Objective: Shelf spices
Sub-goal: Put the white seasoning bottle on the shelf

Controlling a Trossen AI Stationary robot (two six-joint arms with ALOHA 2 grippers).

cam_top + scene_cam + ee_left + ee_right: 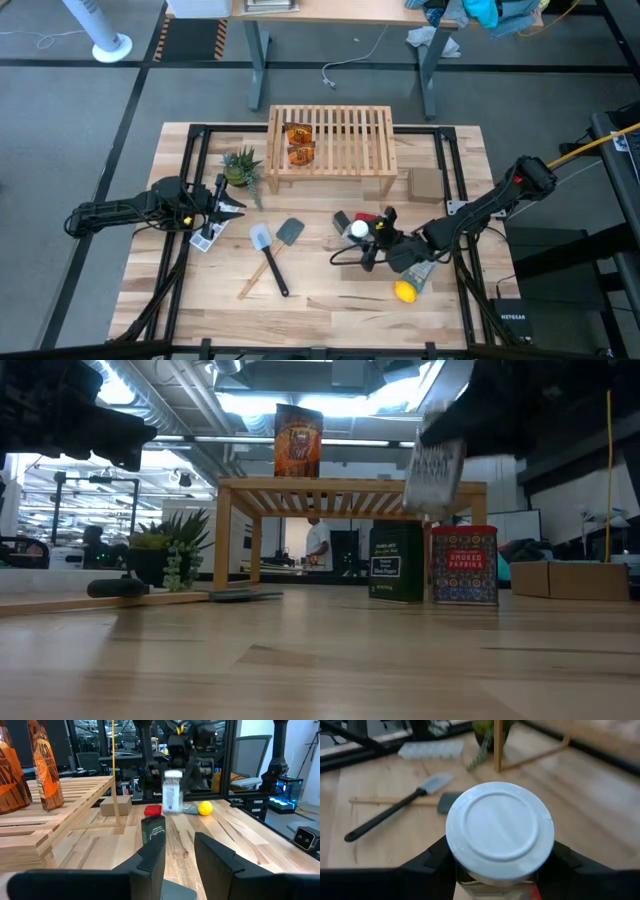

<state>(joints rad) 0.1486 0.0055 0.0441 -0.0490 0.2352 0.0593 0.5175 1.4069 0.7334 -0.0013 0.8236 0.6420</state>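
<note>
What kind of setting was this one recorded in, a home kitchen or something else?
Most likely a robotics lab or workshop, not a kitchen: exposed ceiling ducts and strip lights, office chairs and monitors behind glass, and a plank work table on grey carpet.

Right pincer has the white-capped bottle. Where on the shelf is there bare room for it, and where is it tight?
The shelf is bare from its middle to its right end, beside the two amber packets at its left end. On the table below, the red box and black box crowd the right pincer holding the bottle.
</note>
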